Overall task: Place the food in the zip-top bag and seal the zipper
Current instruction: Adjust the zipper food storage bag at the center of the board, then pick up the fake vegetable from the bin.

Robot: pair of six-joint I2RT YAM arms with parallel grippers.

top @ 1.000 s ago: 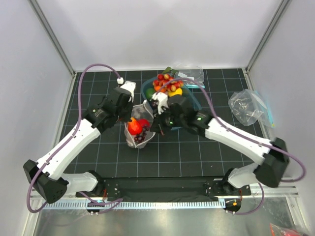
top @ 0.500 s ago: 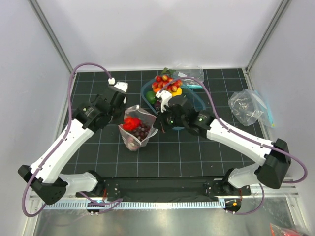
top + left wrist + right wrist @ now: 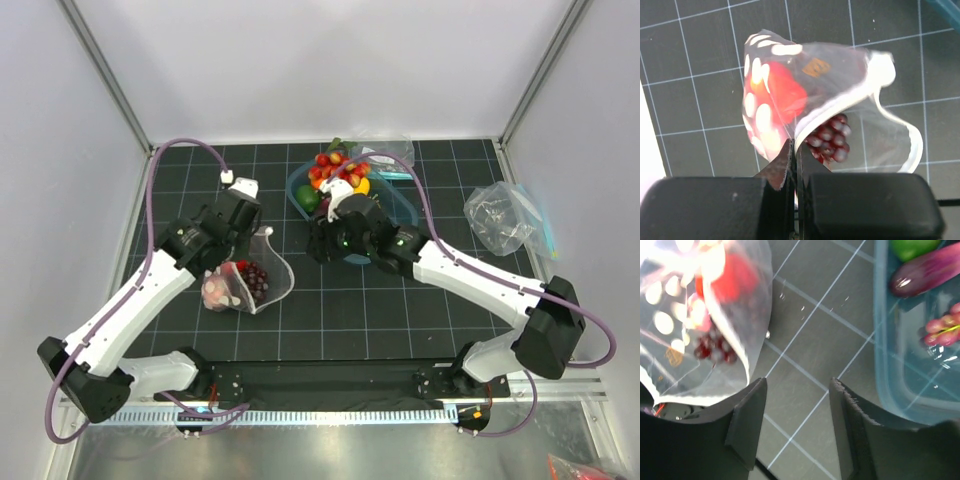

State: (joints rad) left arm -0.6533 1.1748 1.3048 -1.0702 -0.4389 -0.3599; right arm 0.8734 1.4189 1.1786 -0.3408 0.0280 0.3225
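- Left claw pressed together, pinching the bag's rim.
- Bag hangs from that pinch over the surface, left of the blue tray. Its mouth gapes and the zipper is unsealed.
- Inside the bag: tomato, grapes, onion.
- Right claw spread with nothing between its fingers; it hovers between bag and tray, clear of both.
- Tray holds mixed toy produce.
- Plain clear bag far right.

White arm links, black joints, looping purple cables, blocky matte black fingers
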